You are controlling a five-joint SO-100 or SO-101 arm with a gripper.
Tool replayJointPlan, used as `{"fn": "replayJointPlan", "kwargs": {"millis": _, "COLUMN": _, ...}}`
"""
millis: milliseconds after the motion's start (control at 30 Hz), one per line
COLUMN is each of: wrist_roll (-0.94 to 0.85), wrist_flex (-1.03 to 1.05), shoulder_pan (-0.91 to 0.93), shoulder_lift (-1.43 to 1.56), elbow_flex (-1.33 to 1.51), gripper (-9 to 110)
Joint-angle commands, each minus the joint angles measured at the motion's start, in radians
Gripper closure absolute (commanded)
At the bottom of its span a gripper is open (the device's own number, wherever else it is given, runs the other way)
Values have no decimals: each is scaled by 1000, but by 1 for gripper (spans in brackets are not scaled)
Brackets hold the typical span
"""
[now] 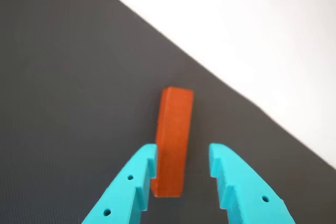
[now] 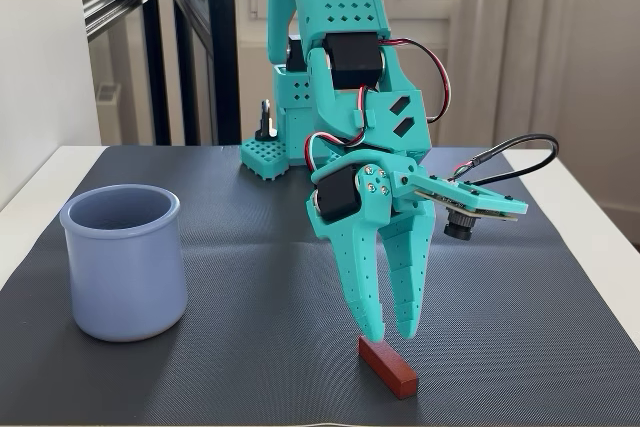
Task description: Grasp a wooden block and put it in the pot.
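The wooden block (image 2: 388, 366) lies flat on the dark ribbed mat (image 2: 250, 277) that covers the white tabletop (image 2: 600, 237). In the fixed view its long axis runs on a diagonal, from the far end at the left to the near end at the lower right. In the wrist view the wooden block (image 1: 173, 142) points straight away from the camera, along the line of the turquoise fingers (image 1: 134, 182).

The tool (image 2: 390, 332) hangs just above the far end of the block. Its jaws are open, one on each side of the block, and they hold nothing.

The pot (image 2: 124, 262) stands upright on the mat, well apart from the block, at the left of the fixed view. Its inside cannot be seen from here.
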Motion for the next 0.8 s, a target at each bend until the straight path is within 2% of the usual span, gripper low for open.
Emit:
{"fn": "replayJointPlan", "kwargs": {"millis": 0, "wrist_roll": 34, "wrist_flex": -6, "shoulder_pan": -18, "shoulder_lift": -3, "elbow_flex": -38, "gripper": 90}}
{"fn": "replayJointPlan", "kwargs": {"millis": 267, "wrist_roll": 126, "wrist_flex": -8, "shoulder_pan": -23, "shoulder_lift": -14, "elbow_flex": -37, "gripper": 90}}
{"fn": "replayJointPlan", "kwargs": {"millis": 767, "wrist_roll": 123, "wrist_flex": -6, "shoulder_pan": -21, "shoulder_lift": -18, "elbow_flex": -9, "gripper": 90}}
